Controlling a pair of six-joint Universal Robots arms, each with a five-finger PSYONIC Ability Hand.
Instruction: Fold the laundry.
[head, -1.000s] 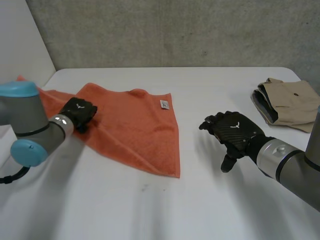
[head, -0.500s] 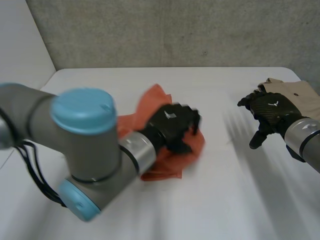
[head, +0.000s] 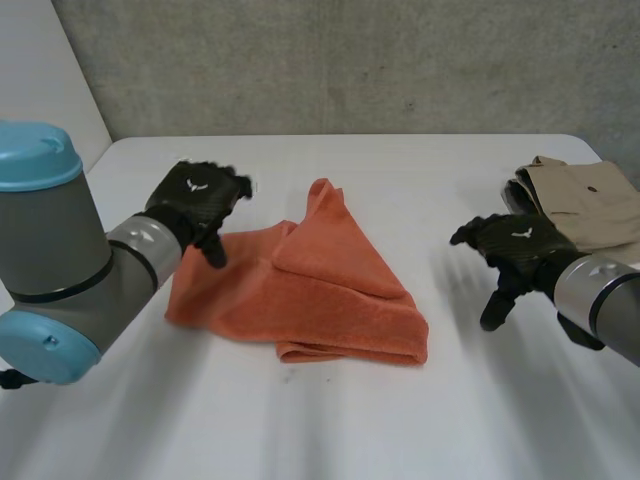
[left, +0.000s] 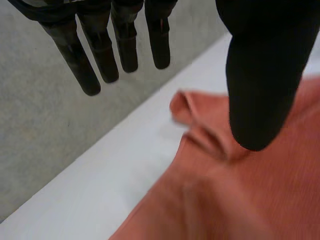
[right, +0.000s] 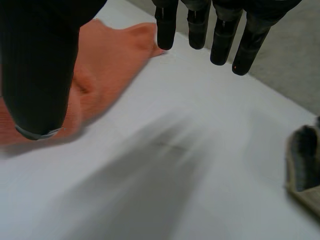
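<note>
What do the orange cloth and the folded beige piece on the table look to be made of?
Orange towel: likely cotton terry, matte and fuzzy, with a nubby pile and thick soft folds. Beige garment: seemingly a smooth woven fabric, perhaps cotton twill; flat, crisp layers, a small dark button-like dot, darker grey layer at its edge.

- White table (head: 420, 170), smooth and matte, running back to the wall
- Grey concrete wall (head: 350, 60), rough and speckled, standing behind the table's far edge
- Plain white panel (head: 40, 90) meeting the concrete wall beside the table's far left corner
</note>
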